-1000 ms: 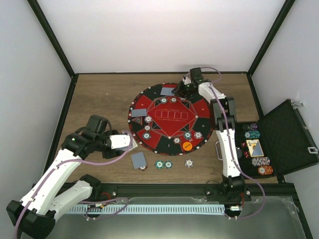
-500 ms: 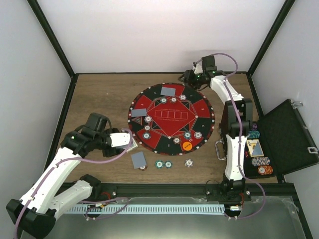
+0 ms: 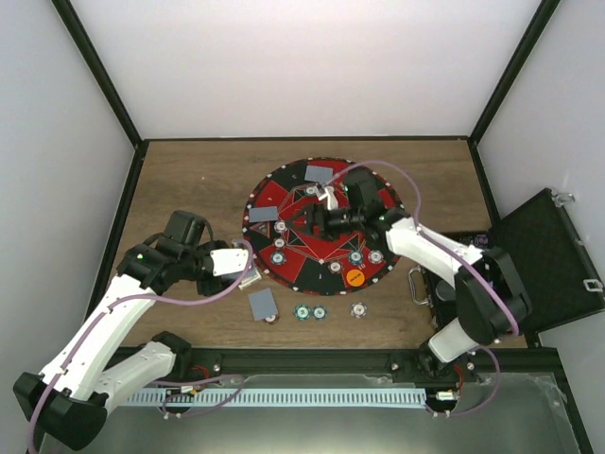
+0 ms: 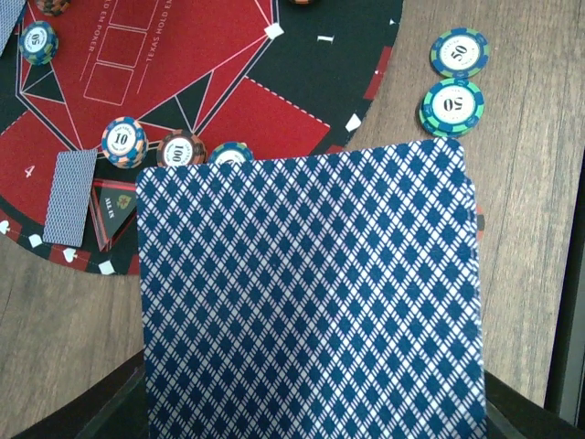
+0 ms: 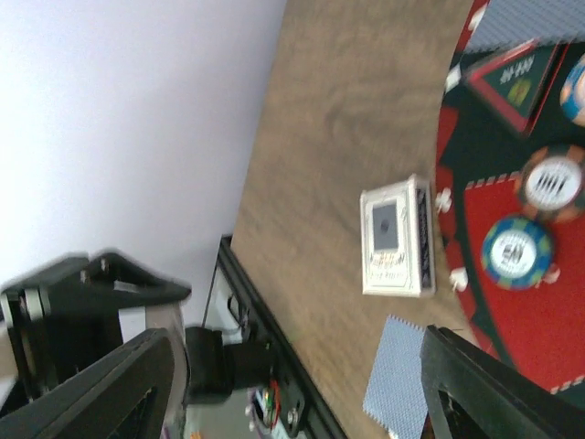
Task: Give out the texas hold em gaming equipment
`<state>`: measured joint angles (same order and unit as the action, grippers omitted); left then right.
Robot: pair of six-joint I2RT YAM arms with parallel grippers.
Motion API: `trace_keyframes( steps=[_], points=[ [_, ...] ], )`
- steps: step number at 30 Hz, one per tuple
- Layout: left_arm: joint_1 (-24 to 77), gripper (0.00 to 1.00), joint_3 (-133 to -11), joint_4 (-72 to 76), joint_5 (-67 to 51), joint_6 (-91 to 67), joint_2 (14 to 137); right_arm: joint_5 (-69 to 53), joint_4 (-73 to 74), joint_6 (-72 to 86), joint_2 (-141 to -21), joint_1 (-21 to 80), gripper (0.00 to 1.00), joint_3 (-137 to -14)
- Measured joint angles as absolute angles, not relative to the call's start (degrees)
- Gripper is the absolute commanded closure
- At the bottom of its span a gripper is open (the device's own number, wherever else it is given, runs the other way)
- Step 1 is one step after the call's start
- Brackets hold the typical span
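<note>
Blue diamond-backed, the deck of cards (image 4: 311,302) is clamped in my left claw (image 3: 242,269) at the lower-left rim of the round mat (image 3: 378,203). My right claw (image 3: 319,219) hangs over the middle of the mat, fingers wide apart with nothing between them.

Dealt so far, as I read it:
- a top card (image 3: 319,173) at the mat's upper edge
- a left card (image 3: 263,214) on the mat
- a loose card (image 3: 263,303) on the counter (image 3: 180,189) below it, with three counter chips (image 3: 319,312) just right of it

Mat chips (image 3: 280,254) ring the felt, and the orange disc (image 3: 354,278) lies at lower right. I see no card on the mat's right side, though my arm hides part of it. I judge the job to be roughly half done.
</note>
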<state>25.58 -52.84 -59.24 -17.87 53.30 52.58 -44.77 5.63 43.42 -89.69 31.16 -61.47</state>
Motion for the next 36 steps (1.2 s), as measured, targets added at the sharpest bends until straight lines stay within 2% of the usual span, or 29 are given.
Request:
trace_keyframes(
  steps=[5,9,16,36],
  points=[
    [25.6,0.95,-53.3,-59.2,-18.5,53.1,52.9,-44.6,-1.5,49.8,-83.0,35.5,0.25,-51.1],
    [25.6,0.95,-53.3,-59.2,-18.8,53.1,53.1,-44.3,-6.2,53.9,-81.3,40.2,0.28,-47.6],
    [25.6,0.95,-53.3,-59.2,-19.3,53.1,53.2,-45.2,-12.1,57.5,-83.5,45.5,0.31,-48.4],
    [25.6,0.95,-53.3,-59.2,-19.4,53.2,53.3,-48.4,-22.5,62.5,-93.6,50.0,0.34,-53.0]
  ],
)
